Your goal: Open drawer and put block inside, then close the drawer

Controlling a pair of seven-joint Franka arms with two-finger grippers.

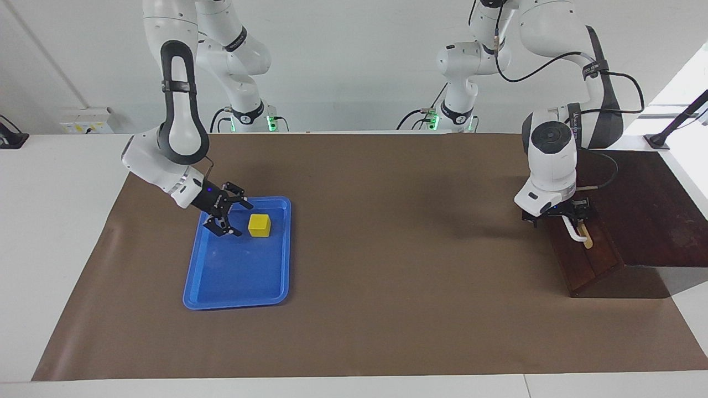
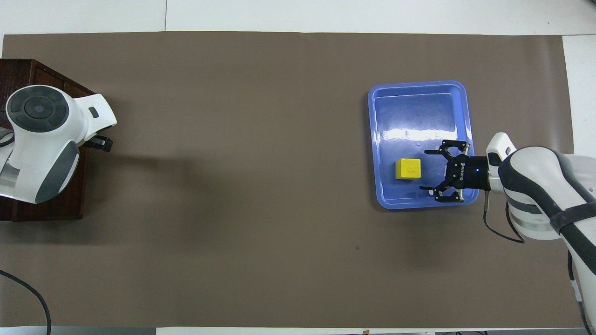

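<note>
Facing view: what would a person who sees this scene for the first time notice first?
The eye goes first to the small yellow block, which sits in the blue tray toward the right arm's end of the table. The right end effector is open just beside the block, low over the tray. At the left arm's end, the left end effector is at the white handle of the dark brown drawer, which looks closed.

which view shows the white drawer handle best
The facing view: the white bar handle on the dark brown wooden drawer shows plainly under the left claw. In the overhead view the left arm's white wrist covers it; only the drawer box's top shows.
</note>
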